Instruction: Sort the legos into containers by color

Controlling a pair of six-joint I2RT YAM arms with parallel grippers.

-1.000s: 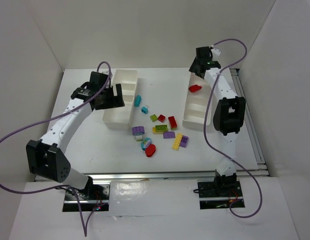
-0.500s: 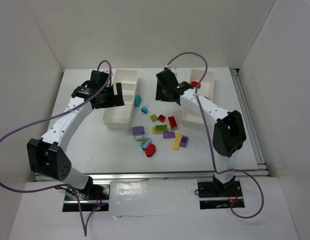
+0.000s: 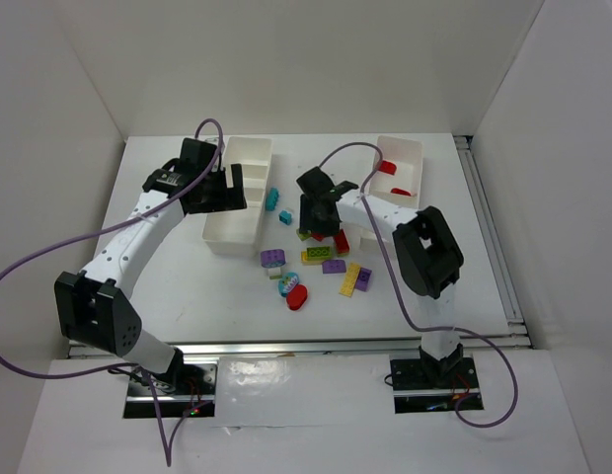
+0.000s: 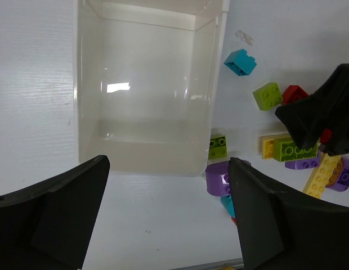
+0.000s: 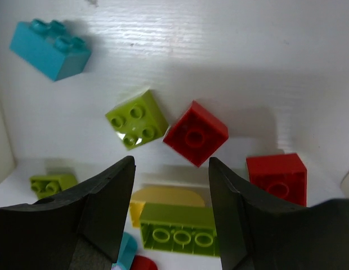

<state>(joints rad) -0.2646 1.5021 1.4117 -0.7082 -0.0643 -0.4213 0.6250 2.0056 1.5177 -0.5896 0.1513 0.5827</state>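
Loose legos lie between two white trays, the left tray and the right tray. My right gripper is open and empty, hovering low over the pile. In the right wrist view, its fingers straddle the space just near of a small red brick and a lime square brick. A long lime brick on a yellow plate lies between the fingers. Two red pieces lie in the right tray. My left gripper is open and empty over the left tray's near end.
A teal brick and a second red brick lie beside the right gripper. Purple bricks, a yellow brick and a red rounded piece lie nearer the arms. White walls enclose the table.
My right arm has swung from the far end of the right tray leftward and down to the pile between the trays. The left arm has not moved.
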